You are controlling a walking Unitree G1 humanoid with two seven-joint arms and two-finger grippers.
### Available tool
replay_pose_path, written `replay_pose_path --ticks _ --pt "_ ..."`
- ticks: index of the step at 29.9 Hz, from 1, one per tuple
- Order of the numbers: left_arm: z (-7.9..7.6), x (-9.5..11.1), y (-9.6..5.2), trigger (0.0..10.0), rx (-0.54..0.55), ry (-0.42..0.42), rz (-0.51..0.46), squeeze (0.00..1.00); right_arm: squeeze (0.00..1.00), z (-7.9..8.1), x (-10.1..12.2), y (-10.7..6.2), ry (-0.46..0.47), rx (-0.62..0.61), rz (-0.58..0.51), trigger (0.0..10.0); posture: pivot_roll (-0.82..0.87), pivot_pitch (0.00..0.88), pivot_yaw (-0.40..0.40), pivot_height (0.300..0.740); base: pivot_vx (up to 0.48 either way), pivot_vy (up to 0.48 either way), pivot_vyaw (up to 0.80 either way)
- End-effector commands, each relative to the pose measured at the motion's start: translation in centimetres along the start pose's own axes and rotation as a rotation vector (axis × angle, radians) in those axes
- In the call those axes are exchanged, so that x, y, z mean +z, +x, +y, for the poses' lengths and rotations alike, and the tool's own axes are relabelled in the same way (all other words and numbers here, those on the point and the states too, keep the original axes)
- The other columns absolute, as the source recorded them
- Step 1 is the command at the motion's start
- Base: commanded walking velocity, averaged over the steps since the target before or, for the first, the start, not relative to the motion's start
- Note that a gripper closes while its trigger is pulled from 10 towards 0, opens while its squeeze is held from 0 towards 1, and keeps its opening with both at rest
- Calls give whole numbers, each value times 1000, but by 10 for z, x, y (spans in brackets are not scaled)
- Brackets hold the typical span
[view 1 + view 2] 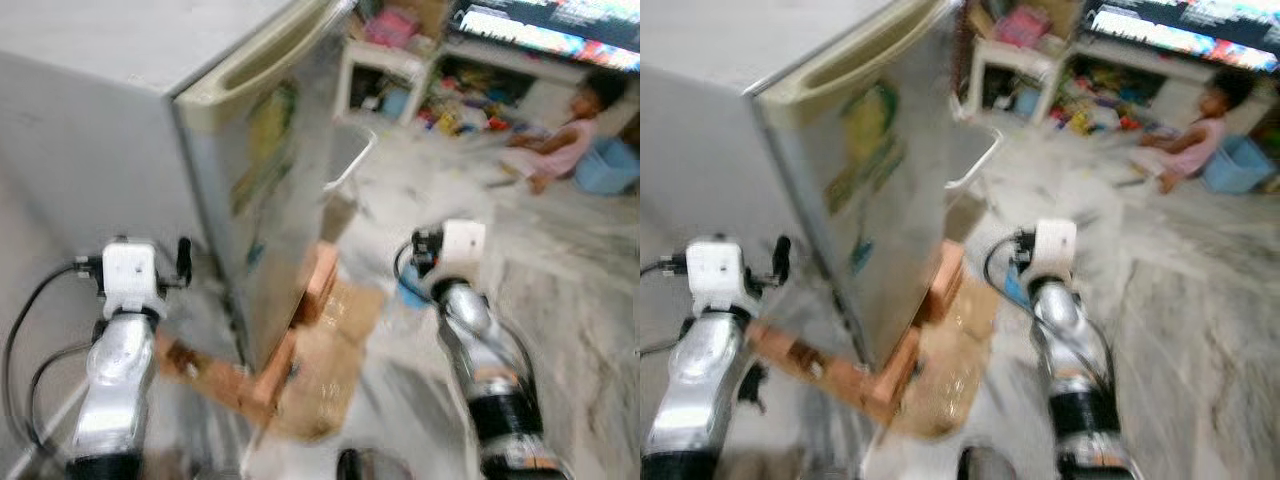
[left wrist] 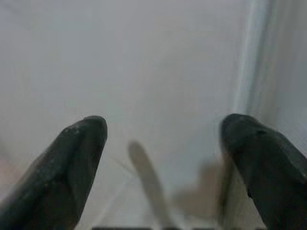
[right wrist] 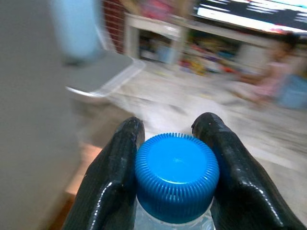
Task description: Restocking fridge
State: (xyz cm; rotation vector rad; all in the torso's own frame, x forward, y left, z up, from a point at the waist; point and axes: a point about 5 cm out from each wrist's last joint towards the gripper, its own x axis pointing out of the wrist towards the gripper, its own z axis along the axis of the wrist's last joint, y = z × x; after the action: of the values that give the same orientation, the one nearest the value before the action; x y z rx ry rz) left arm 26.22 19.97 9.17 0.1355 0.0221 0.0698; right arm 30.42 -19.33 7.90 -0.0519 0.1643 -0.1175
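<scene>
1. Blue-capped bottle (image 3: pixel 175 179) is clamped at the neck in the right gripper (image 3: pixel 175 167), fingers (image 3: pixel 112 182) pressed on both sides of the cap. In the left eye view it hangs just below the right wrist, at about 2 o'clock from the cardboard.
2. Left gripper (image 2: pixel 163 163) is spread wide and carries nothing; it faces a plain pale panel, which I judge to be the fridge's side wall.
3. Fridge (image 1: pixel 130 130) stands at 11 o'clock with its door (image 1: pixel 275 190) shut and the handle recess along the top edge. It sits on bricks (image 1: pixel 300 320) with flattened cardboard (image 1: pixel 335 370) on the floor (image 1: pixel 560 300) beneath.
4. Person (image 1: pixel 560 145) sits on the floor at 2 o'clock, well apart, near a blue tub (image 1: pixel 610 165) and low shelves (image 1: pixel 400 70). A grey chair or stool with a white frame stands just beside the fridge's far corner.
5. Head views are heavily blurred, so the robot looks to be in motion; treat positions as rough.
6. Risks, my read:
   - Nothing goes in while the door is shut; the free left gripper is aimed at the side panel, not the handle.
   - Neck-only grip could let the bottle swing and slip on a sudden stop.
   - Bricks and cardboard lie in the foot path: trip or fridge bump.
   - Watch the person.
</scene>
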Motion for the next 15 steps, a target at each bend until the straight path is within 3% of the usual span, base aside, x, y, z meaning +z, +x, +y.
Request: replay_pose_path --ticks 1,9,15 --pt "1 4 2 10000 -12 12 -12 0 0 10 9 2 17 22 -33 10000 97 0 -79 740 0 0 -712" --pt "1 4 3 10000 -4 4 -13 0 0 10 10 2 16 21 -36 10000 91 0 -78 740 0 0 -484" --pt "1 5 4 10000 -14 0 -17 0 0 9 11 1 14 16 -40 10000 86 0 -75 740 0 0 0"
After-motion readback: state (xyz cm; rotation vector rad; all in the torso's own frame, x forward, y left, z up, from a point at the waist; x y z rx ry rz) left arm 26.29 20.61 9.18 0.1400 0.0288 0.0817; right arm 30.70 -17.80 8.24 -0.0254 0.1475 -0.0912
